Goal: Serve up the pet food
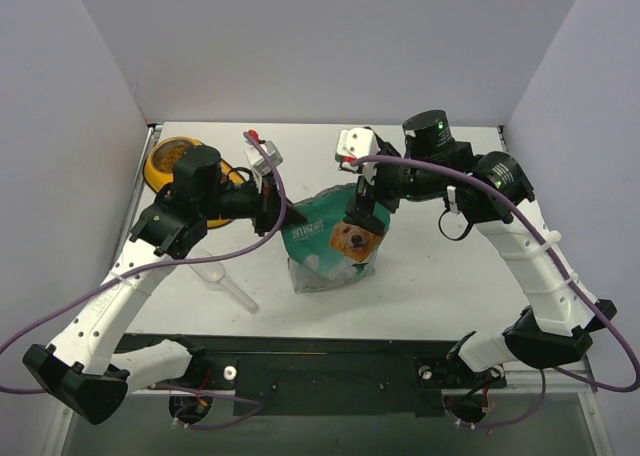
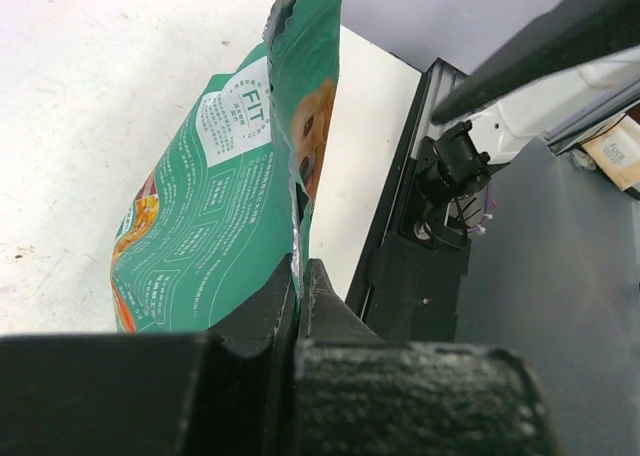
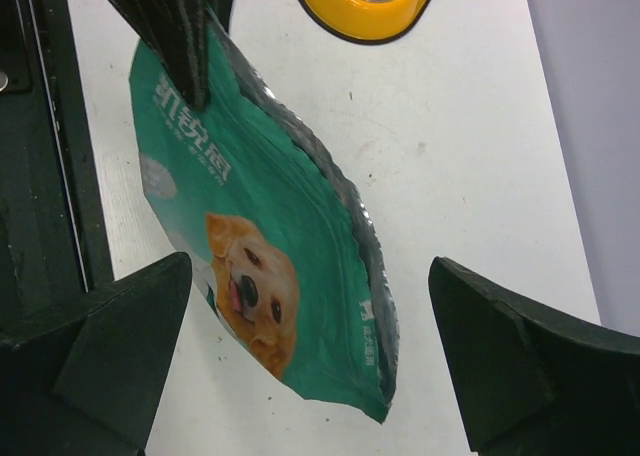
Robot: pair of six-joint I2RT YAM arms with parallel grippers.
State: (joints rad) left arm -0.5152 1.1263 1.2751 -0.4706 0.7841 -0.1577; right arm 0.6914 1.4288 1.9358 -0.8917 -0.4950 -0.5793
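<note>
From above, a white table (image 1: 430,286) stood between plain grey walls (image 1: 330,46). A yellow feeder (image 1: 157,168) sat at its far left corner, with brown pet food (image 1: 169,153) in one bowl. A clear scoop (image 1: 228,284) lay near the left edge, and a glossy teal pouch (image 1: 335,241) stood mid-table.

The left wrist view showed the left gripper (image 2: 300,276) clenched on the pouch's crinkled, foil-lined top edge.

The right wrist view showed the right gripper (image 3: 310,266) spread wide. The dog-printed pouch lay between its fingers, and no contact showed.
</note>
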